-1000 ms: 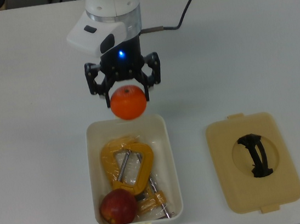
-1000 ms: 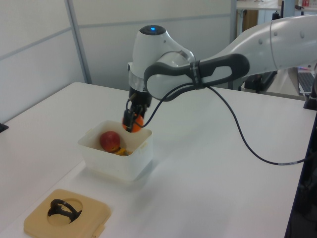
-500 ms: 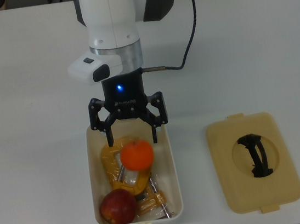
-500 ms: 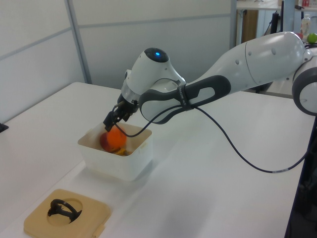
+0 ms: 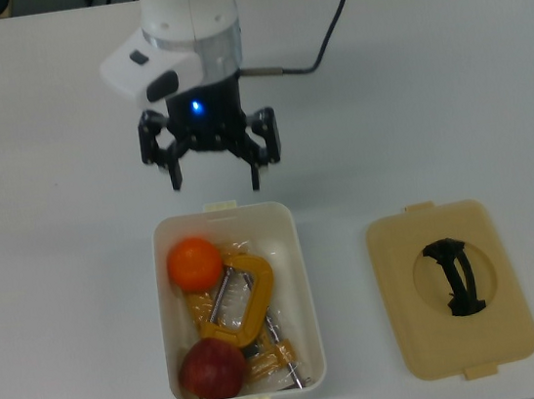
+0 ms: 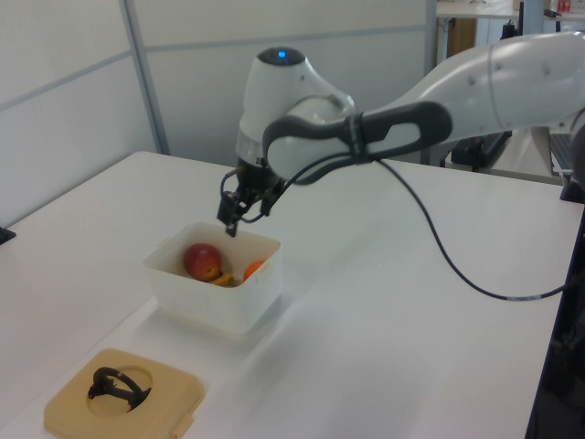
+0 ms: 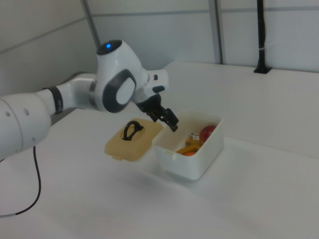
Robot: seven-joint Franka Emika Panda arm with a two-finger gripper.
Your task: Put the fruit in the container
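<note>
White table (image 5: 62,285), pale wall panels behind; lab benches beyond in the left view. Box (image 5: 303,283) sits at about 6 o'clock in the top view, open, lid (image 5: 413,338) lying flat on the table at its 3 o'clock, apart from it, black handle (image 5: 455,278) up. Inside the box: tangerine (image 5: 195,263) in the 11 o'clock corner, apple (image 5: 213,369) in the 7 o'clock corner, yellow clamp (image 5: 255,294) between and beside them, touching or nearly touching both; some clear wrapping underneath, details unclear. Gripper (image 5: 213,179) hangs above the table just past the box's 12 o'clock end, fingers spread wide, nothing between them; blue light lit on the wrist. Left view agrees: fingertips above the far rim, clear of the contents. Right view shows apple and an orange patch low in the box, gripper over the rim beside the lid. Judgement: both fruits are in the box, so the placing step looks done and the task appears essentially complete. Next move, if any, calls only for lifting the arm away without brushing the rim. No other fruit visible on the table. Risk low; the tangerine may roll slightly against the clamp.
</note>
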